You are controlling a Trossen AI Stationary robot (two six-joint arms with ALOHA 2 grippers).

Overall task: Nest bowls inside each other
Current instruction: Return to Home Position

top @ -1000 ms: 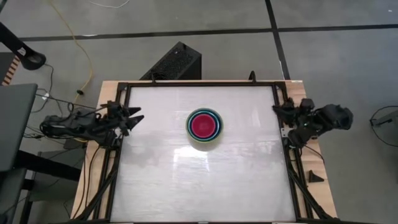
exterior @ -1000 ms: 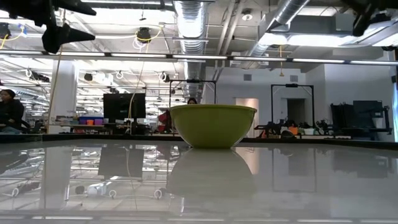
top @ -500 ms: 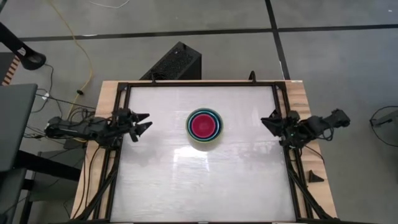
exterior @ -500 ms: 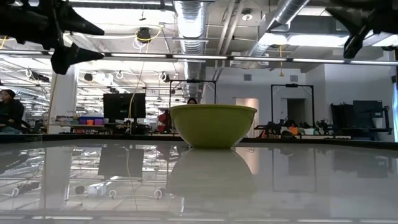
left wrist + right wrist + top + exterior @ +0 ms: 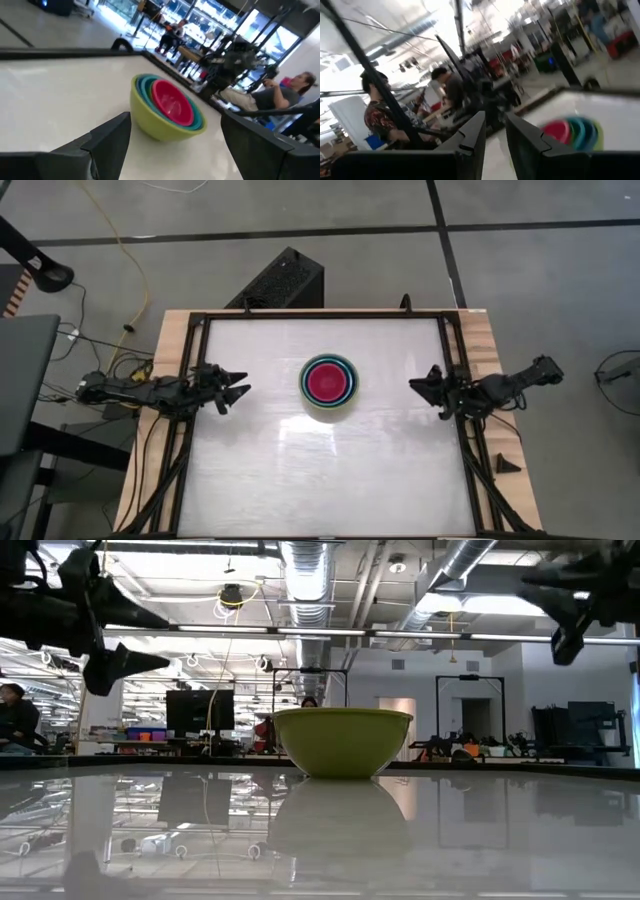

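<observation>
The bowls (image 5: 328,381) sit nested upright, mouths upward. Left of them the left gripper (image 5: 243,383) holds its jaws spread. Opposite, the right gripper's (image 5: 420,384) jaws nearly meet.

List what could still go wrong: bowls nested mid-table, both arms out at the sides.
1. The left gripper is open and aimed at the nested bowls, and the right gripper faces them from the other side. An inward sweep could clip them.
2. The table looks glossy and the bowls sit free, so a nudge would likely slide them.
3. The low view shows only the olive-green bowl, so how the inner bowls are seated is unconfirmed.
</observation>
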